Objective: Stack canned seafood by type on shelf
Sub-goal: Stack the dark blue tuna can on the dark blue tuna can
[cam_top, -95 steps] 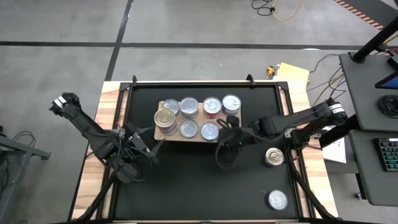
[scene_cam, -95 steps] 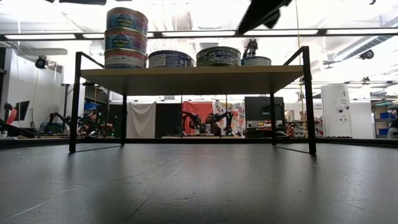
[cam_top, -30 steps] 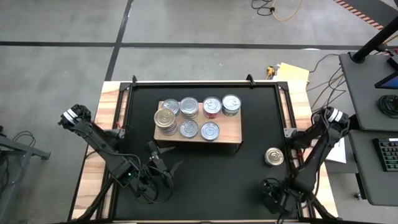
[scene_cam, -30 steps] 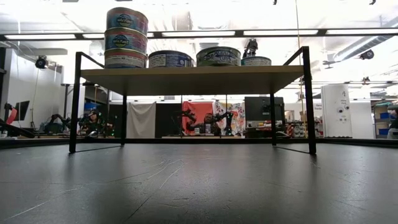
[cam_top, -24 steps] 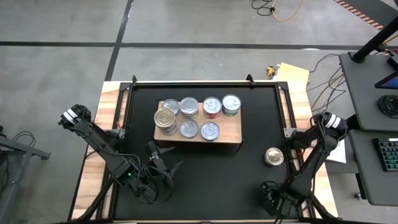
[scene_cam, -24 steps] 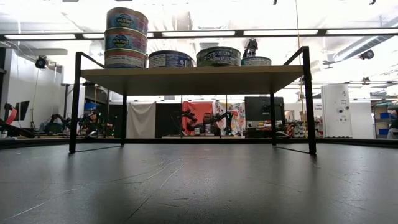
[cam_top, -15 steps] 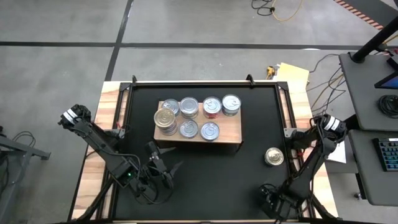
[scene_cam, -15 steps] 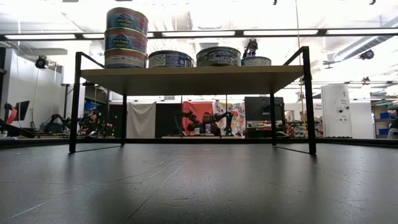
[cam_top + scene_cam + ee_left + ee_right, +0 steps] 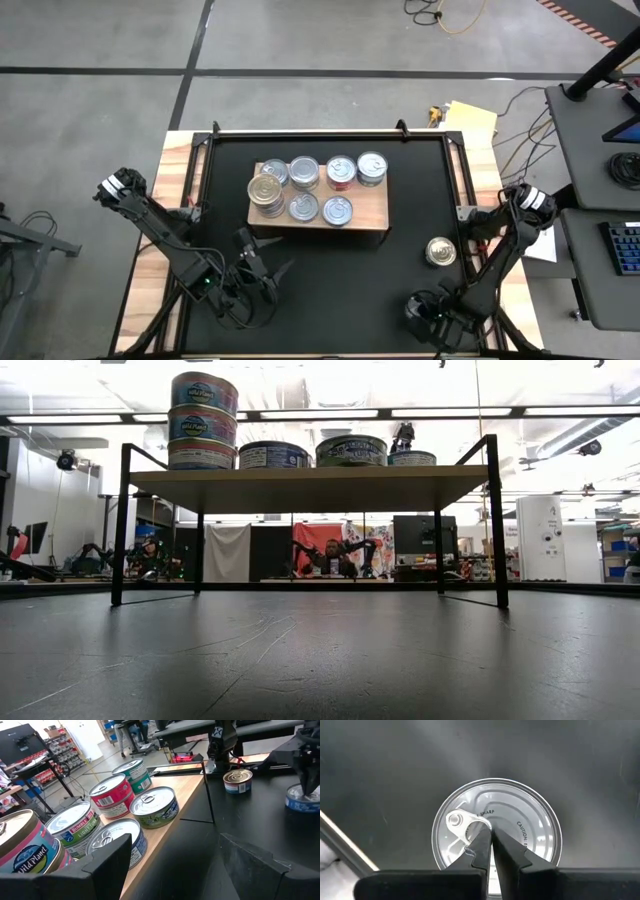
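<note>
Shelf: light-wood board [image 9: 365, 210] on black legs, standing toward the far middle of the black mat [image 9: 330, 270]; in the low view it is a raised platform [image 9: 310, 487] with tins along its top.
Tins on shelf: seven spots seen from above, in two rows; gold-lidded stack [image 9: 265, 190] at the left end, the tallest pile in the low view [image 9: 203, 422]; red-labelled tin [image 9: 341, 171] in the back row, second from the right; silver lids on the others.
Loose tin: one gold-lidded tin [image 9: 441, 251] on the mat, right of the shelf and well apart from it; also seen from the left wrist [image 9: 237, 780].
Right gripper: low at the near right corner of the mat [image 9: 432, 312], pointing straight down over a silver tin [image 9: 495, 844]; its fingers are pressed together, tips [image 9: 491, 845] over the lid beside the pull tab [image 9: 461, 822], gripping nothing.
Left gripper: parked over the near left part of the mat [image 9: 262, 268], short of the shelf, aimed toward the shelf's tins; its fingers stand wide apart with nothing between them [image 9: 175, 865].
Background: workshop room beyond the table in the low view; a person [image 9: 333, 557] sits far off, framed under the shelf.
</note>
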Tool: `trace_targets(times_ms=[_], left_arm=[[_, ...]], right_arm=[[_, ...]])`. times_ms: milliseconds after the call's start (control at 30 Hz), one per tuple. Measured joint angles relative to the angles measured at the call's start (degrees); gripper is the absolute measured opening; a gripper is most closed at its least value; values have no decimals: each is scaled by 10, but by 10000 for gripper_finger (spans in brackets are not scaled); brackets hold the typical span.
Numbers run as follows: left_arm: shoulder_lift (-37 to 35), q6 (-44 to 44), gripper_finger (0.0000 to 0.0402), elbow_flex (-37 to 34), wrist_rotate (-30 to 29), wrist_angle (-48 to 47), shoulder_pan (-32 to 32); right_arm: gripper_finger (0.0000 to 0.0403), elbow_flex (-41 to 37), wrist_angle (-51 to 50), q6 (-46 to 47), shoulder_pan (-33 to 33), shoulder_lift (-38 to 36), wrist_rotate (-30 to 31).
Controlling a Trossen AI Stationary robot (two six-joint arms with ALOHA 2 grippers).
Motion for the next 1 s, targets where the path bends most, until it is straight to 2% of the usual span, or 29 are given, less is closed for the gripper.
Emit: trace_targets(times_ms=[233,533,633,767,1000], left_arm=[[0,0,283,0,0,1,0],[0,0,283,0,30,10,0],[0,0,283,0,37,14,0],[0,-1,283,0,85,19,0],[1,-53,279,0,212,23,0]], right_arm=[[12,0,7,-81,-39,4,22],[12,-1,76,-244,-101,6,82],[12,-1,105,-304,-121,6,123],[12,5,121,-364,-139,4,171],[12,21,71,-382,-135,-33,164]])
